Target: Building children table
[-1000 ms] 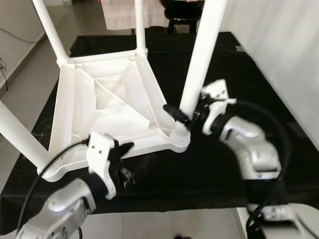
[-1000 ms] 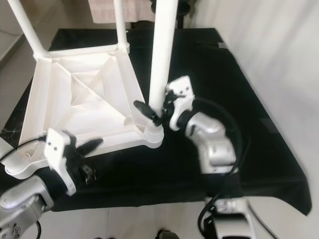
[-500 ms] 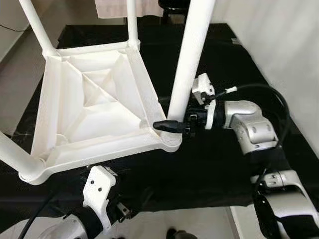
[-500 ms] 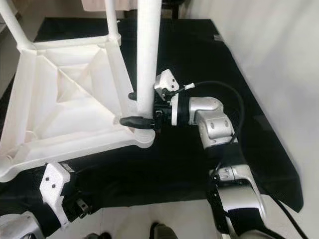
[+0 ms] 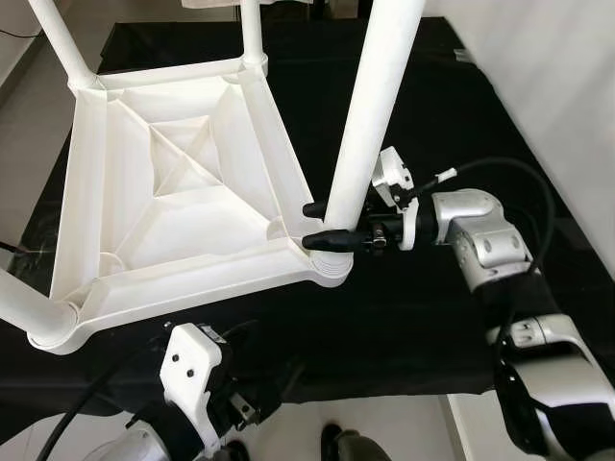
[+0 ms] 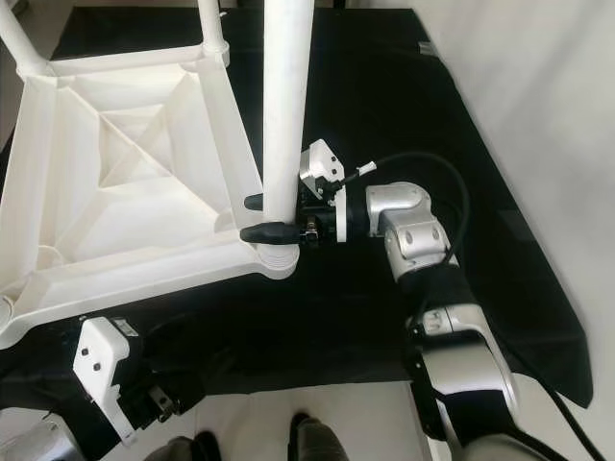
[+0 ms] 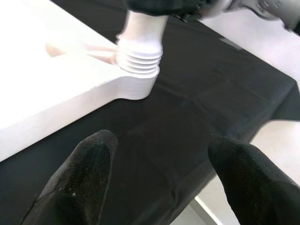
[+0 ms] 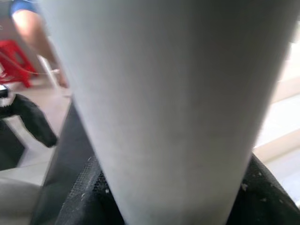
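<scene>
Leg point(image 5: 370, 115) (white, upright) stands clamped within right pincer point(image 5: 325, 225).

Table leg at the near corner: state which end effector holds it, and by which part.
The right end effector grips the white table leg near its lower end, just above the threaded socket. The left end effector holds nothing.

Black cloth point(image 5: 413, 307) bears upturned white table point(image 5: 183, 202)
</scene>
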`<state>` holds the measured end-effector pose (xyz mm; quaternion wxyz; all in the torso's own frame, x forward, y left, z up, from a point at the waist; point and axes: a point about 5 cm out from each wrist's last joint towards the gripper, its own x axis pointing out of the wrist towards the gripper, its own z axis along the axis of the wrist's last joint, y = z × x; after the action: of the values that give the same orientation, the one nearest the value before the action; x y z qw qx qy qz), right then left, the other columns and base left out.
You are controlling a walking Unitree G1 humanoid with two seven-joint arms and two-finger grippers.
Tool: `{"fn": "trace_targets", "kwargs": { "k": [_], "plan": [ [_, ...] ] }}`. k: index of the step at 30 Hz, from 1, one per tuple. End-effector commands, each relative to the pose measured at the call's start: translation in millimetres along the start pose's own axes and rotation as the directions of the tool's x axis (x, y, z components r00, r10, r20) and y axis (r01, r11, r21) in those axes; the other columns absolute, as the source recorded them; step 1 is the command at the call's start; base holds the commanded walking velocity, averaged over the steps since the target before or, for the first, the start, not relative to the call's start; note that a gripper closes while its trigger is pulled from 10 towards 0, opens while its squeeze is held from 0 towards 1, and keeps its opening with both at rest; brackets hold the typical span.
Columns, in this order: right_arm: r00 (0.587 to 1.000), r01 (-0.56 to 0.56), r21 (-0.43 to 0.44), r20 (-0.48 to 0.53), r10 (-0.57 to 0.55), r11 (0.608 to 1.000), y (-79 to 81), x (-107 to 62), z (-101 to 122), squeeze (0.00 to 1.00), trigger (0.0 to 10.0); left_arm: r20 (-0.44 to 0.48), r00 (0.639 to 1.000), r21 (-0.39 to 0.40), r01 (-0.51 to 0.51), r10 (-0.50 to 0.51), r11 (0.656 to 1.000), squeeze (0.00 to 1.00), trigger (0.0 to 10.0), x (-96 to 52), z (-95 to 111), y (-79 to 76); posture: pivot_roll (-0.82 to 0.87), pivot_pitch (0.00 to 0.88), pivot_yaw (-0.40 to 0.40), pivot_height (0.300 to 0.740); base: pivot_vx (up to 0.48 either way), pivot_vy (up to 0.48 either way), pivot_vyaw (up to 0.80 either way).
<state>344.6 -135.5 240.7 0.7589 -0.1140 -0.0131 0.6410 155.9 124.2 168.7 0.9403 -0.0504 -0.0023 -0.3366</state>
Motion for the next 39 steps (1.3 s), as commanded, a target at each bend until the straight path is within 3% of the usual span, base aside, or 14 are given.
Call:
{"fn": "trace_targets", "kwargs": {
  "k": [1, 5, 6, 11, 16, 17, 19, 20, 21, 22, 23, 32, 33, 39],
  "plan": [
    [0.999, 0.051, 0.047, 0.012, -0.052, 0.998, 3.1, -9.0, -6.2, 0.0, 0.0, -0.001, 1.0, -0.023, -0.006, 0.005, 1.0, 0.0, 10.0, -1.6, -4.8, 0.4, -0.2, 0.27, -0.054, 0.74, 0.0, 0.0, 0.0],
    [0.953, 0.301, 0.142, 0.0, -0.304, 0.943, 26.7, -6.4, -20.6, 0.0, 0.0, 0.013, 0.999, -0.016, -0.038, 0.038, 0.999, 0.0, 10.0, -2.7, -5.3, 5.1, -0.22, 0.265, -0.064, 0.74, 0.0, 0.0, 0.0],
    [0.727, 0.686, 0.169, -0.169, -0.665, 0.707, 45.3, -3.9, -49.4, 0.0, 0.0, 0.018, 0.999, -0.015, -0.05, 0.05, 0.999, 0.0, 10.0, -3.5, -5.7, 8.3, -0.24, 0.264, -0.059, 0.74, 0.0, 0.0, 0.0],
    [0.512, 0.858, 0.154, -0.337, -0.79, 0.49, 94.3, -5.3, -79.7, 0.0, 0.0, 0.026, 0.998, -0.01, -0.064, 0.064, 0.998, 0.0, 10.0, -2.0, -7.3, 13.4, -0.24, 0.249, -0.04, 0.74, 0.0, 0.0, 0.0],
    [0.546, 0.836, 0.148, -0.32, -0.775, 0.528, 86.3, -1.3, -80.3, 0.0, 0.0, 0.027, 0.997, -0.009, -0.065, 0.066, 0.998, 0.0, 10.0, 0.1, -11.2, 17.4, -0.22, 0.218, -0.052, 0.74, 0.0, 0.0, 0.0],
    [0.546, 0.836, 0.151, -0.322, -0.773, 0.527, 85.3, 1.5, -80.2, 0.0, 4.9, 0.031, 0.997, -0.008, -0.07, 0.071, 0.997, 0.0, 10.0, 0.3, -11.6, 18.8, -0.22, 0.217, -0.049, 0.74, 0.0, 0.0, 0.0],
    [0.546, 0.836, 0.151, -0.322, -0.773, 0.527, 85.3, 1.5, -80.2, 0.0, 4.9, 0.031, 0.997, -0.008, -0.07, 0.071, 0.997, 0.0, 10.0, 0.3, -11.6, 18.8, -0.22, 0.217, -0.049, 0.74, 0.0, 0.0, 0.0],
    [0.573, 0.819, 0.172, -0.298, -0.764, 0.547, 84.9, 6.9, -78.7, 0.0, 10.0, 0.033, 0.997, -0.005, -0.076, 0.077, 0.997, 0.0, 10.0, 0.4, -11.9, 20.3, -0.21, 0.209, -0.047, 0.74, 0.0, 0.0, 0.0],
    [0.573, 0.819, 0.172, -0.298, -0.764, 0.547, 84.9, 6.9, -78.7, 0.0, 10.0, 0.033, 0.997, -0.005, -0.076, 0.077, 0.997, 0.0, 10.0, 0.4, -11.9, 20.3, -0.21, 0.209, -0.047, 0.74, 0.0, 0.0, 0.0],
    [0.625, 0.78, 0.237, -0.242, -0.742, 0.58, 83.5, 13.6, -72.2, 0.84, 10.0, 0.035, 0.996, -0.003, -0.081, 0.081, 0.997, 0.0, 10.0, 0.7, -12.3, 21.7, -0.22, 0.204, -0.044, 0.74, 0.0, 0.0, 0.0],
    [0.716, 0.692, 0.281, -0.147, -0.682, 0.665, 79.5, 21.9, -61.3, 1.0, 10.0, 0.037, 0.996, -0.003, -0.085, 0.085, 0.996, 0.0, 10.0, 1.1, -12.7, 22.7, -0.22, 0.202, -0.042, 0.74, 0.0, 0.0, 0.0],
    [0.949, 0.315, 0.091, -0.018, -0.315, 0.945, 67.7, 25.0, -30.8, 1.0, 10.0, 0.042, 0.996, -0.006, -0.076, 0.076, 0.997, 0.0, 10.0, 2.9, -13.7, 23.2, -0.2, 0.204, -0.033, 0.74, 0.0, 0.0, 0.0],
    [0.974, 0.225, 0.051, -0.031, -0.224, 0.973, 56.6, 19.3, -26.3, 0.04, 10.0, 0.043, 0.996, -0.007, -0.073, 0.073, 0.997, 0.0, 10.0, 3.0, -14.0, 22.8, -0.2, 0.203, -0.034, 0.74, 0.0, 0.0, 0.0],
    [0.993, -0.048, -0.007, -0.109, 0.047, 0.999, 25.7, 15.4, -17.1, 0.0, 10.0, 0.045, 0.997, -0.011, -0.065, 0.065, 0.998, 0.0, 10.0, 2.9, -14.5, 19.8, -0.18, 0.21, -0.036, 0.74, 0.0, 0.0, 0.0]
  ]
}}
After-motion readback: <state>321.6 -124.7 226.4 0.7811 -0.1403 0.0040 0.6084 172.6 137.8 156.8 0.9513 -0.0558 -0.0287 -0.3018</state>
